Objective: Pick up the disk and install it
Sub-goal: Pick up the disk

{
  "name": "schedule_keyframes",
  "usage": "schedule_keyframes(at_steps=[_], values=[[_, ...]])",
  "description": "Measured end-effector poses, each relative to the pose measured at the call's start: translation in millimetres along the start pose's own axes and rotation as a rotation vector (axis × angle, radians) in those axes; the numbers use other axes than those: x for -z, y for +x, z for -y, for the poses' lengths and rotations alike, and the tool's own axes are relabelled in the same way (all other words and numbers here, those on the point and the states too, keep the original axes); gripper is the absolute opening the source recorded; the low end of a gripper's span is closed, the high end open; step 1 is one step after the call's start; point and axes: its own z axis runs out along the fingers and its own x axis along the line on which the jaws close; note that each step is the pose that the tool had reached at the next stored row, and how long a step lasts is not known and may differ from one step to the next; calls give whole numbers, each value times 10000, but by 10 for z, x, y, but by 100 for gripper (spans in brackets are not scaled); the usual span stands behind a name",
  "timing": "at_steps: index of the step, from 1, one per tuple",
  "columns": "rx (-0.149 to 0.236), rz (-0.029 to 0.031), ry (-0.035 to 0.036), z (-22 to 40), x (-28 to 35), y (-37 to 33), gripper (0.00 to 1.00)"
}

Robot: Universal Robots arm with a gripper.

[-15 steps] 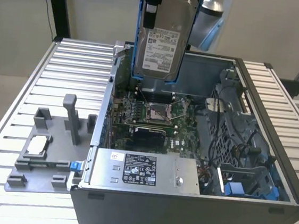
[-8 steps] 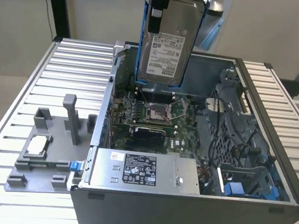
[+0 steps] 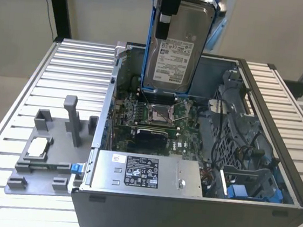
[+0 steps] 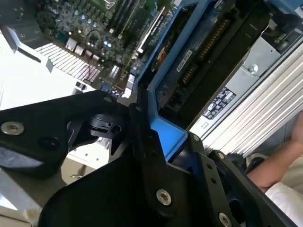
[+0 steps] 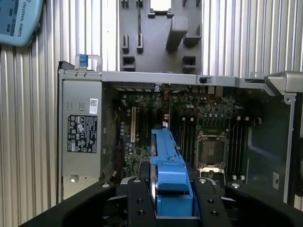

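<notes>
A slatted metal table (image 3: 64, 66) is spread across the exterior view. An open computer case (image 3: 301, 189) is laid on it, from the centre to the exterior view's right. A green motherboard (image 3: 159, 117) is seen on the case's floor at mid-frame, and a grey power supply (image 3: 140, 173) is mounted along the case's lower edge. A grey fixture plate (image 3: 30, 179) is placed at lower left, just beside the case. The disk (image 3: 177, 46) is held upright at top centre, above the open case, with its label turned to the camera. The gripper (image 3: 166, 20) is clamped on the disk's blue carrier frame. A small silver chip (image 3: 37, 146) is seated on the plate.
</notes>
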Motion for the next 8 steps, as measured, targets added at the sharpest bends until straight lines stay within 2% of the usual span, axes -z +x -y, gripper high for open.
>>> schedule_keyframes(at_steps=[8], values=[[-12, 0, 0, 82, 5, 146, 0]])
